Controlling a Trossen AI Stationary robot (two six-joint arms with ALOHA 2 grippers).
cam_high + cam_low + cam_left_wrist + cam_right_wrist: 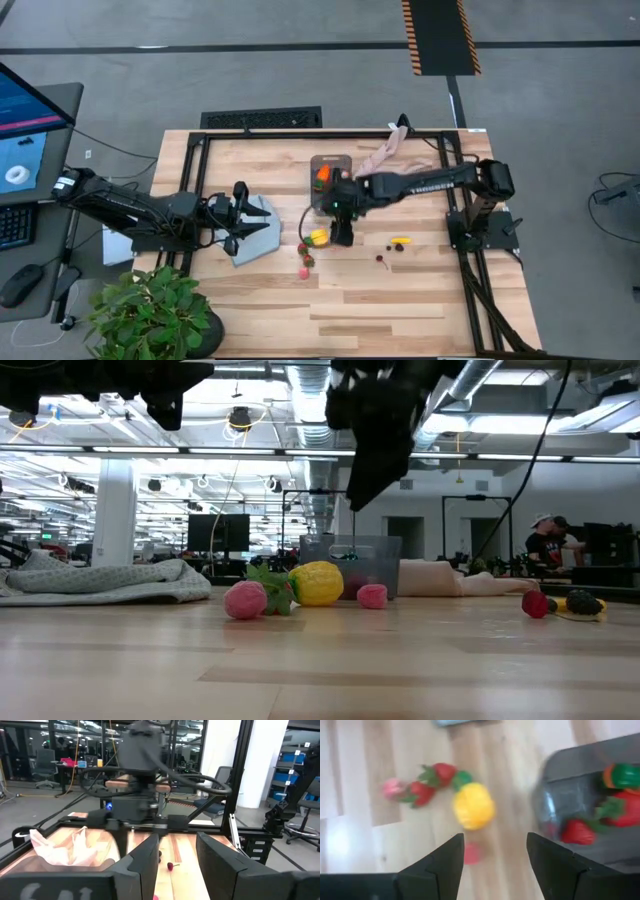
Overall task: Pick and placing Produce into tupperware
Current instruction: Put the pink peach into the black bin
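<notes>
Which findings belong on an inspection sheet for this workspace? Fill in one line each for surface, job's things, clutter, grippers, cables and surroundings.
Surface: wooden table, light planks, black frame.
Job's things: tupperware holds a carrot and strawberries; yellow pepper, pink berries and small banana lie loose on the table.
Clutter: grey-blue cloth; beige limp object.
Grippers: right gripper open above the table beside the yellow pepper; left gripper open, over the cloth.
Cables: black cables run off the table's right edge.
Surroundings: potted plant, monitor, people in the background.
</notes>
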